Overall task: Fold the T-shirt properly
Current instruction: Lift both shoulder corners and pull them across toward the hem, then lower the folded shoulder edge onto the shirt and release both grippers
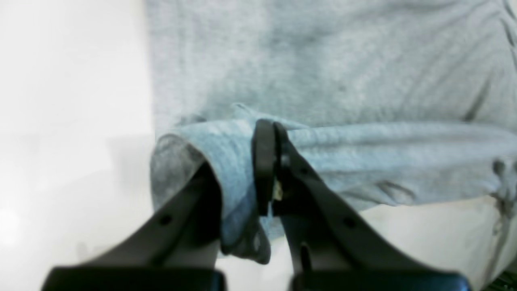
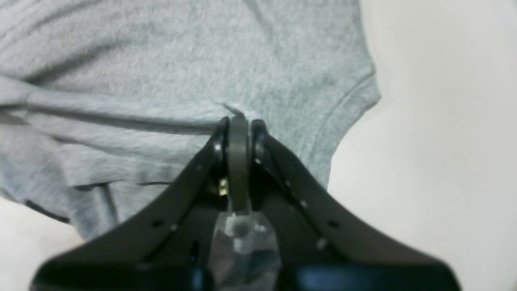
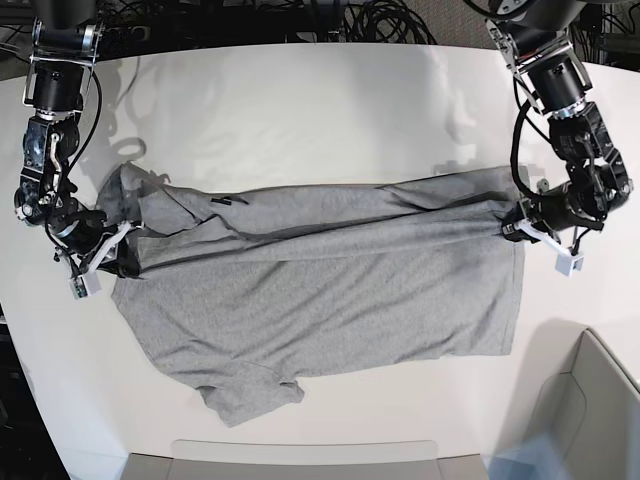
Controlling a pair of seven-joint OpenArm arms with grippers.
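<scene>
A white table (image 3: 300, 110) fills most of the base view. Black cables (image 3: 300, 20) lie tangled along the top edge behind it. A pale grey bin (image 3: 590, 400) sits at the lower right, another pale tray (image 3: 300, 460) along the bottom edge.

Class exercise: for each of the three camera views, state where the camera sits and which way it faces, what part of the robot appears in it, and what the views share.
Left wrist: on the left arm, looking along the left gripper, shut on a T-shirt fold.
Right wrist: on the right arm, looking along the right gripper, pinching cloth near a sleeve.
Base: high up, looking down on the table, both arms at the shirt's ends.
Shared: the grey T-shirt.
</scene>
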